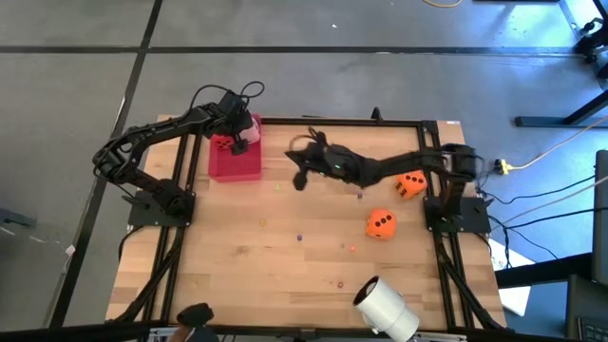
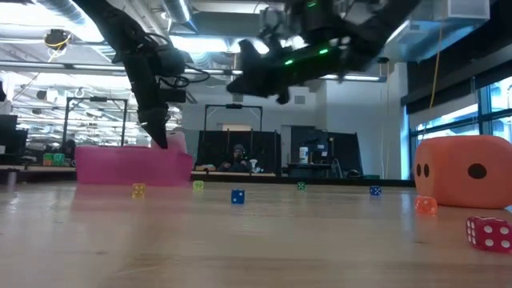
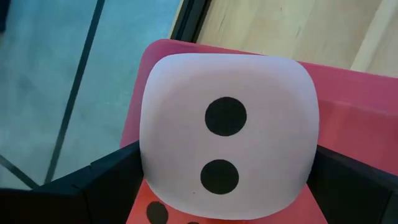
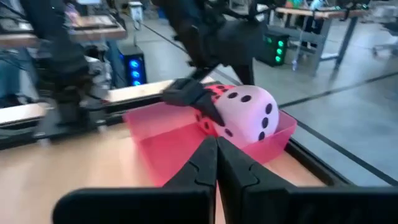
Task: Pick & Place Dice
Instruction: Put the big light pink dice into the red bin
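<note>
- Left claw (image 1: pixel 241 139) open around the pale pink die (image 3: pixel 227 134), one dark finger (image 3: pixel 93 186) at each side, two-pip face toward the wrist camera.
- Over the translucent red tray (image 1: pixel 234 161) at the far left of the bench (image 1: pixel 285 256), with the red die (image 1: pixel 221 146) lying in the tray just beneath it.
- Right claw (image 4: pixel 216 144) pinched together on nothing, hanging above the far middle of the bench, tips aimed at the tray.
- Two orange dice (image 1: pixel 410 184) (image 1: pixel 381 224) resting on the right side of the bench, near each other but apart, well away from the tray.
- White cylinder roll (image 1: pixel 386 309) lying at the near right edge.
- Pale wooden bench top in a black frame, sprinkled with tiny coloured dice: yellow (image 2: pixel 138 190), blue (image 2: pixel 238 196), red with white pips (image 2: pixel 489 233).
- Left arm reaching in from its base at the left edge, elbow bent outward, wrist pointing down over the tray.
- Right arm stretched long from its base at the right edge across toward the middle, green lights glowing on the wrist.
- Beyond the bench: grey floor with dark lines, cables, other workbenches, ceiling lights, tall windows, a person (image 2: pixel 238 156) seated far back.
- No readable writing or labels.
</note>
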{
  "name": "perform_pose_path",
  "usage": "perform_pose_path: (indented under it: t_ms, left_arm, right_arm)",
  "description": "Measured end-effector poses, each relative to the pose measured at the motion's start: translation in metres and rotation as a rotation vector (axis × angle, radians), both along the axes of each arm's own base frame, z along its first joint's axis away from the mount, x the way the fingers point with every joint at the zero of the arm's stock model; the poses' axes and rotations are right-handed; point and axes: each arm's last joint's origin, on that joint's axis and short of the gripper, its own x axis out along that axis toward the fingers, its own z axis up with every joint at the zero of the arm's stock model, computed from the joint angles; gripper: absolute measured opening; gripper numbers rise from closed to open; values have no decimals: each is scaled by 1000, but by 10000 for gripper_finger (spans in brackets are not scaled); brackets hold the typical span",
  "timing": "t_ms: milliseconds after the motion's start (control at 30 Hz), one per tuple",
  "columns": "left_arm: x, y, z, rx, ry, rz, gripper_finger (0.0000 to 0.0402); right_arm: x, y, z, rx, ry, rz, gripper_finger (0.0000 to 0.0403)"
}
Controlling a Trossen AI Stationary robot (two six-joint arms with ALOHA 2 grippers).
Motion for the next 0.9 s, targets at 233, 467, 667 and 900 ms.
perform_pose_path:
  t_ms: [233, 467, 667, 900]
  left_arm:
    - [0, -3, 0, -55, -52, 46, 400]
    - [8, -18, 1, -83, -38, -23, 400]
    - [17, -32, 0, -109, -8, -83, 400]
    - [24, -40, 0, -131, -33, -126, 400]
  right_arm:
    - [35, -21, -8, 7, 15, -16, 2]
    - [40, -21, -17, 31, 108, 18, 1]
    - [31, -1, -10, -36, 289, 50, 1]
    - [-25, 33, 56, -168, 552, -105, 1]
